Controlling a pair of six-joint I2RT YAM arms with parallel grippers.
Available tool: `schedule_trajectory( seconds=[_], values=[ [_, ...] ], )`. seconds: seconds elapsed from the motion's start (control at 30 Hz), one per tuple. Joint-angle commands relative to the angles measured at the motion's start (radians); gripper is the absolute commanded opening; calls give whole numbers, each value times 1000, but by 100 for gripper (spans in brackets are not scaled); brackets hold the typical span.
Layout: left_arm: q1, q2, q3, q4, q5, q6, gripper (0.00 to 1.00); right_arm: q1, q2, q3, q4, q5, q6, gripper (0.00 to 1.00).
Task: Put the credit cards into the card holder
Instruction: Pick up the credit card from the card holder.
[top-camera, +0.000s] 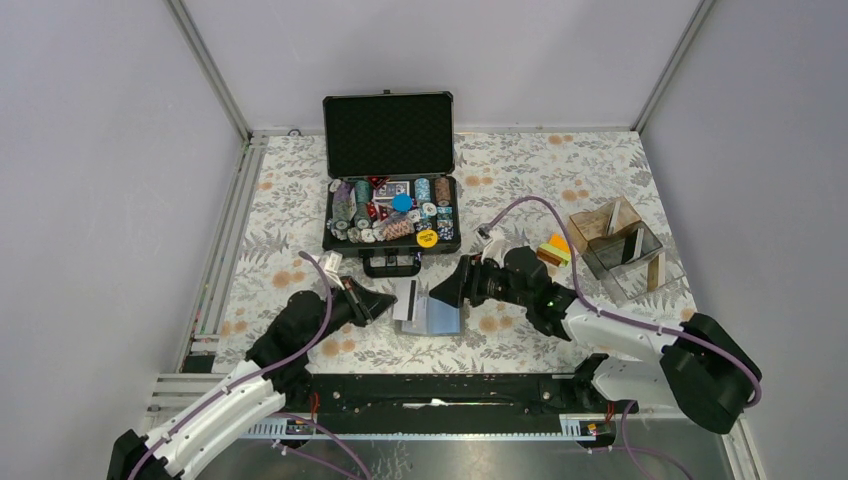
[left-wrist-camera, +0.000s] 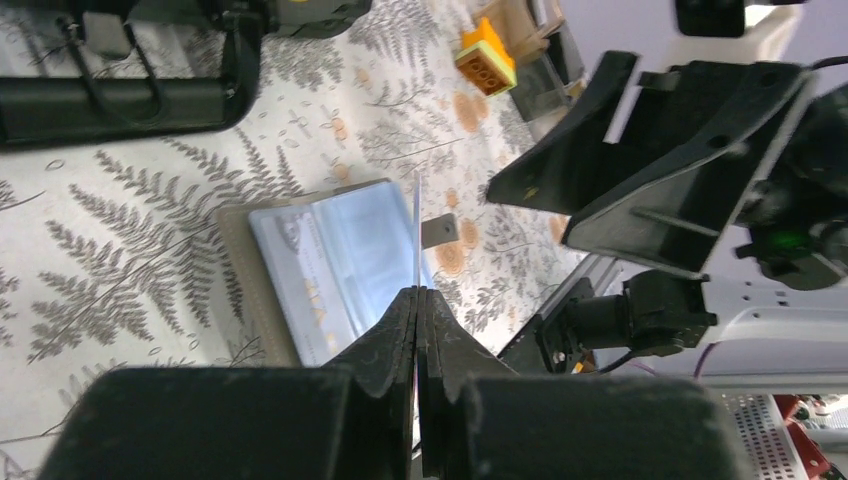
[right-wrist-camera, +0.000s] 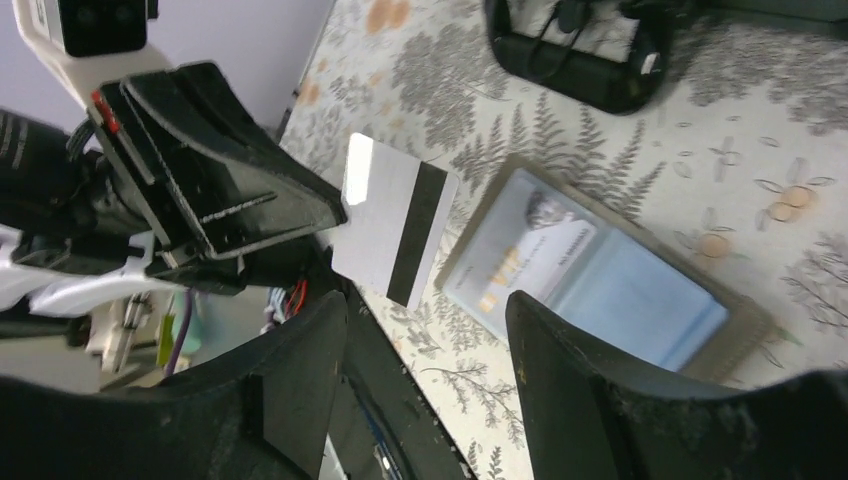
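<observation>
— Where is the credit card (right-wrist-camera: 393, 228) found, and how is it turned?
— It is held clear of the table (top-camera: 560, 170), pinched by one edge in the left gripper (top-camera: 390, 303), whose jaws are pressed fully together on it. It is kept on edge above the left end of the card holder (top-camera: 437, 319). Its black-striped face is turned toward the right gripper (top-camera: 447, 289), and its long axis, along the stripe, is set roughly crosswise to the holder's.
— And the holder itself?
— It is laid open and flat on the table between the two grippers, just in front of the chip case (top-camera: 392, 190), with its long axis running left to right. A printed card is seen in the panel nearer the left gripper.
— How are the arms posed?
— The left arm is stretched forward and rightward, low over the table. The right arm is folded back toward the left, with its gripper aimed at the card; its jaws are parted wide and nothing is held between them.
</observation>
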Motion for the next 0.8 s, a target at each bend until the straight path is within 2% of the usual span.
schedule_trajectory(
  seconds=[0.0,0.1,0.2,0.37,0.53,0.63,0.77],
  values=[
    [5,-36,56,106,63,-5,0,-5,62,-18,237,-167,43,69],
    [5,-41,70,93,79,9,0,-5,95,-10,273,-192,46,71],
    [5,-46,54,155,126,-14,0,-5,127,11,294,-230,45,71],
    [5,-32,44,251,196,-37,0,-3,188,69,315,-322,43,64],
    [5,-32,49,239,199,-32,0,-3,223,76,435,-384,98,57],
    [5,-34,48,225,197,-30,0,-3,228,73,483,-389,124,46],
    [5,-41,48,207,194,-22,0,-3,221,68,510,-384,146,19]
  ],
)
